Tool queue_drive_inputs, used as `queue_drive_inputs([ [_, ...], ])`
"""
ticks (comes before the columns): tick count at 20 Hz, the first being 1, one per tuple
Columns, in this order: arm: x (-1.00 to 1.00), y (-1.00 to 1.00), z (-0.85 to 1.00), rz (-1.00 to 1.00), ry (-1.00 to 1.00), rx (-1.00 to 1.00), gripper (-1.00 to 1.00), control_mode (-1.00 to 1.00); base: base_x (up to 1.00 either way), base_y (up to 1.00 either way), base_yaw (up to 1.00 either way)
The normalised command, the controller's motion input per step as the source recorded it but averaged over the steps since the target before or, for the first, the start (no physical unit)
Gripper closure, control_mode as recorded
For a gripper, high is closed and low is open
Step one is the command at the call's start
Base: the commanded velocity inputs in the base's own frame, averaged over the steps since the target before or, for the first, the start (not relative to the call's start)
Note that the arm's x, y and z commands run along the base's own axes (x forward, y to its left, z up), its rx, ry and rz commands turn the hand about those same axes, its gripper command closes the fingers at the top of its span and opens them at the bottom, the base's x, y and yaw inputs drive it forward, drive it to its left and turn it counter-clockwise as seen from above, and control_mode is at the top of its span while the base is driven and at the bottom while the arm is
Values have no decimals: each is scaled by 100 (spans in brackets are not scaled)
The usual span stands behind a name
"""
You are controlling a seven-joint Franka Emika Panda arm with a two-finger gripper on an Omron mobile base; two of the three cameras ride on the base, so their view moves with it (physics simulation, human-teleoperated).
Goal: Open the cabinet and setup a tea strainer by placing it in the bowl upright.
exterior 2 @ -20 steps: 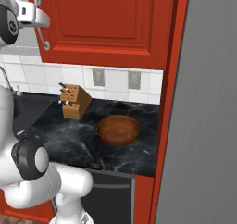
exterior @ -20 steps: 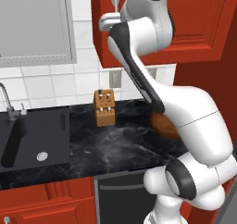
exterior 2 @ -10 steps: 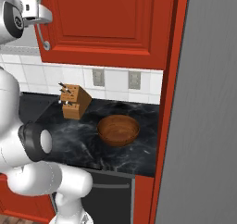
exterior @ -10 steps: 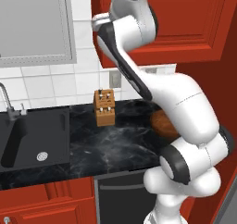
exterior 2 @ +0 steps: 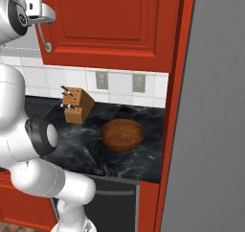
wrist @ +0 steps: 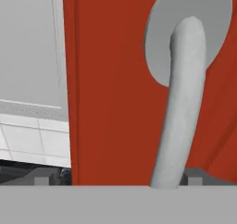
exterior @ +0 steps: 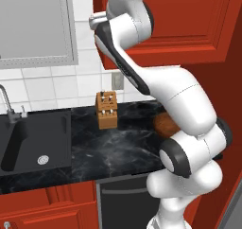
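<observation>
The cabinet [exterior 2: 115, 25] hung shut above the desk [exterior 2: 86, 145], bowl [exterior 2: 122, 134] waiting below. My hand [exterior 2: 40, 13] stood open at the door's left edge, its handle [wrist: 183, 107] running lengthwise just ahead. I couldn't see the tea strainer.

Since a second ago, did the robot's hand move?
Yes. In the right base view the gripper has slid right, closer to the cabinet handle, while the knife block stayed put.
</observation>
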Motion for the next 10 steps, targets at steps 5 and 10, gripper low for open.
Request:
queue_drive_inputs([
  [5,22,-4,-17,0,-3,0,-100,-100,0,0,0],
  [10,14,-8,-22,2,-7,0,100,-100,0,0,0],
])
